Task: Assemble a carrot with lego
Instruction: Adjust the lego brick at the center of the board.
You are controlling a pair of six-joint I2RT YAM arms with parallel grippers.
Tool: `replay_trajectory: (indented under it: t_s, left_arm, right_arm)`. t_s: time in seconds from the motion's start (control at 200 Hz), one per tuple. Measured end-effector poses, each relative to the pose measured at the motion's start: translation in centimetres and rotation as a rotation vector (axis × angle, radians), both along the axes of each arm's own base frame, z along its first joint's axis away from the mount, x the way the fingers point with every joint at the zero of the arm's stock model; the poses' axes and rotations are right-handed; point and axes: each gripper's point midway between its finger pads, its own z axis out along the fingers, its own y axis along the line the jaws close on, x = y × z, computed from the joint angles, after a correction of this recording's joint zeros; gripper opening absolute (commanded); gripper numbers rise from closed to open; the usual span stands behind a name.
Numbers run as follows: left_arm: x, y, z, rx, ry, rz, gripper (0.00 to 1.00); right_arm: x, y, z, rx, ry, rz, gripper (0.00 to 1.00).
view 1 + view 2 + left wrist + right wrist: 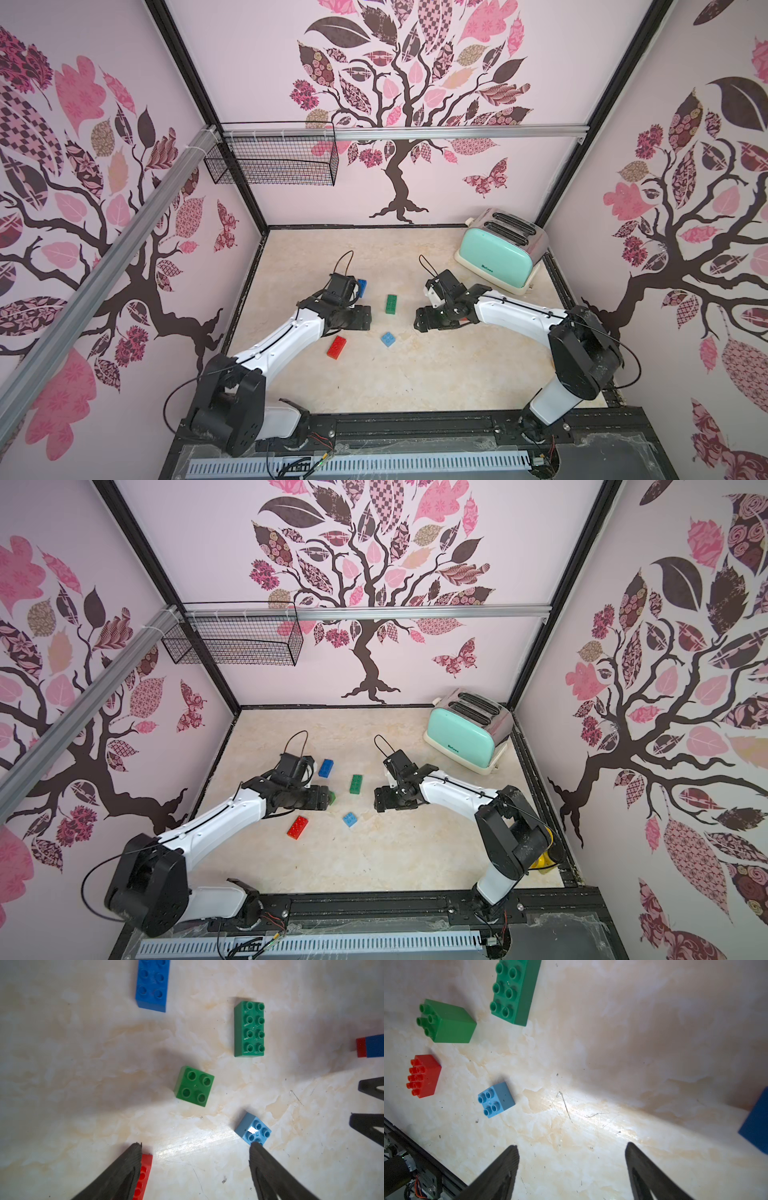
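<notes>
Loose lego lies on the marble table in both top views: a red oblong brick (336, 347), a light blue square brick (388, 339), a green oblong brick (391, 304) and a dark blue oblong brick (326, 767). A small green square brick (194, 1085) sits just ahead of my left gripper (195, 1147), which points down, open and empty. My right gripper (571, 1146) is also open over bare table. Of the carrot, only a joined red and dark blue piece (369, 1046) shows, lying beside the right gripper's fingers (372, 1088). The right arm hides it in the top views.
A mint toaster (498, 249) stands at the back right. A wire basket (274, 158) hangs on the back left rail. A yellow mug (540, 860) peeks from behind the right arm's base. Walls enclose the table on three sides.
</notes>
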Motion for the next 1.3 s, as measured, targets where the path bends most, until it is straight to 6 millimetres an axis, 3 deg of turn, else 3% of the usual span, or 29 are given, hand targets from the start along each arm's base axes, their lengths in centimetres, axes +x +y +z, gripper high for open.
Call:
replay_trajectory:
  t_s: [0.335, 0.595, 0.75, 0.885, 1.211, 1.301]
  left_arm:
    - [2.5, -0.3, -2.9, 0.146, 0.077, -0.026, 0.66]
    - [2.5, -1.0, -5.1, 0.165, 0.147, -0.062, 0.39]
    - [2.1, -1.9, -5.3, 0.164, 0.159, -0.082, 0.21]
    - [1.1, -4.4, -5.2, 0.152, 0.179, -0.11, 0.2]
    - [-1.6, -13.5, -5.4, 0.143, 0.211, -0.195, 0.21]
    - [-1.6, -14.7, -5.3, 0.14, 0.221, -0.172, 0.29]
  right_arm:
    - [-0.5, -0.4, 0.4, 0.012, -0.004, -0.018, 0.86]
    - [-0.7, -1.1, 1.4, 0.024, -0.029, -0.033, 0.85]
    - [-1.1, -2.1, 1.6, 0.019, -0.036, -0.049, 0.85]
    - [-1.5, -3.3, 1.4, 0.005, -0.028, -0.073, 0.85]
    - [-2.0, -7.0, 1.1, -0.016, -0.004, -0.172, 0.86]
    - [-2.0, -8.0, 1.1, -0.023, -0.001, -0.196, 0.87]
